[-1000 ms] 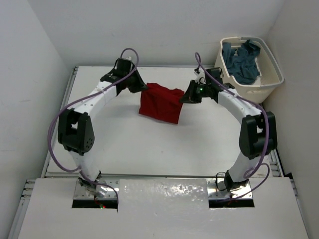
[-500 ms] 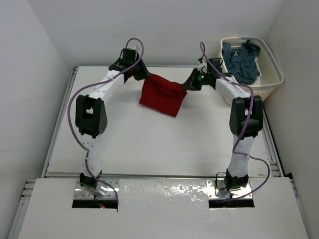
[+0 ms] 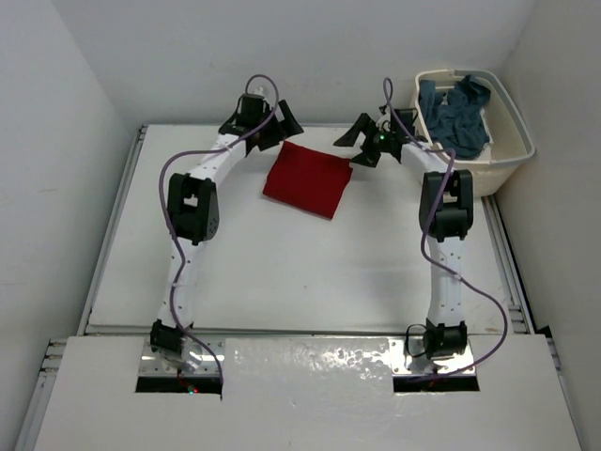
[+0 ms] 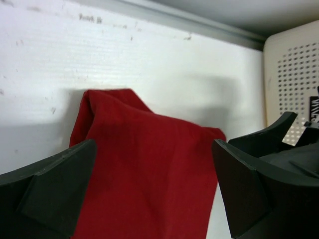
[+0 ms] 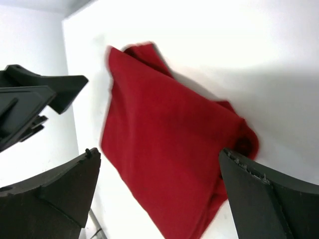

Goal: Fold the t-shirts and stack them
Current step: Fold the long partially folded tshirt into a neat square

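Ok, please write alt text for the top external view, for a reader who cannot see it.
A folded plain red cloth t-shirt lies on the white table; the left gripper and the right gripper hang at its far corners with fingers open. Far right, a cream plastic laundry basket holds blue-grey cloth.

no legible txt, no labels, no nos.

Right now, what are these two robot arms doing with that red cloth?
It's a folding job. The folded red cloth t-shirt lies at the far side of the white table. The left gripper and right gripper hover at its far corners, both open, neither holding it. A slate blue-grey shirt lies in the cream perforated plastic basket.
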Controlling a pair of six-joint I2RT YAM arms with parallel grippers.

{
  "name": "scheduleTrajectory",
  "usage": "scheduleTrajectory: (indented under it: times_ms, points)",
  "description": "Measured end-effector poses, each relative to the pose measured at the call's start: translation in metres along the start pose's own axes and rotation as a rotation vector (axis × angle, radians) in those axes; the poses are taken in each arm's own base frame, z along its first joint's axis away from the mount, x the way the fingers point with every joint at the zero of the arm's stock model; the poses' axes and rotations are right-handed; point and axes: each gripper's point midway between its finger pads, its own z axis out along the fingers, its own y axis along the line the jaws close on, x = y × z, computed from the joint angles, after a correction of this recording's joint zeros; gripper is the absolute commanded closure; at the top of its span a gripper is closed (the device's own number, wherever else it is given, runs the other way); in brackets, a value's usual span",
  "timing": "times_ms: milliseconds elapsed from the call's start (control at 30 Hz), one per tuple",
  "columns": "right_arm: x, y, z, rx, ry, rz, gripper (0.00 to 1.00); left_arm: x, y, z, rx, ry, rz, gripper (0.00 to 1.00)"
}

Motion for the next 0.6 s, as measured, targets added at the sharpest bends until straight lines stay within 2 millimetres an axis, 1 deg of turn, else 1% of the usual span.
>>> scheduleTrajectory:
  times_ms: [67, 133, 267, 333, 367, 433, 500, 567, 600]
  points:
    - [-0.01, 0.012, -0.006, -0.015, -0.023, -0.03, 0.01, -0.01, -0.007, -0.005, 0.019, -0.026, 0.007, 0.0]
    - [-0.013, 0.023, -0.016, -0.016, -0.038, -0.054, 0.01, -0.015, -0.011, -0.015, 0.025, -0.04, 0.013, 0.0]
    - [-0.004, 0.05, -0.044, -0.019, -0.052, -0.107, 0.01, -0.023, -0.024, -0.043, 0.039, -0.064, 0.035, 0.0]
    - [0.0, 0.068, -0.052, -0.036, -0.058, -0.144, 0.01, -0.028, -0.034, -0.053, 0.061, -0.078, 0.047, 0.0]
    - [0.004, 0.079, -0.052, -0.05, -0.058, -0.164, 0.01, -0.029, -0.039, -0.055, 0.074, -0.081, 0.054, 0.0]
    - [0.01, 0.094, -0.045, -0.075, -0.06, -0.198, 0.01, -0.023, -0.044, -0.057, 0.094, -0.072, 0.064, 0.0]
    - [0.017, 0.102, -0.035, -0.093, -0.059, -0.204, 0.01, -0.009, -0.039, -0.053, 0.096, -0.038, 0.066, 0.0]
    - [0.026, 0.106, -0.02, -0.113, -0.051, -0.2, 0.01, 0.017, -0.027, -0.047, 0.089, 0.024, 0.06, 0.0]
    - [0.029, 0.102, -0.011, -0.113, -0.05, -0.19, 0.01, 0.034, -0.018, -0.044, 0.087, 0.066, 0.053, 0.0]
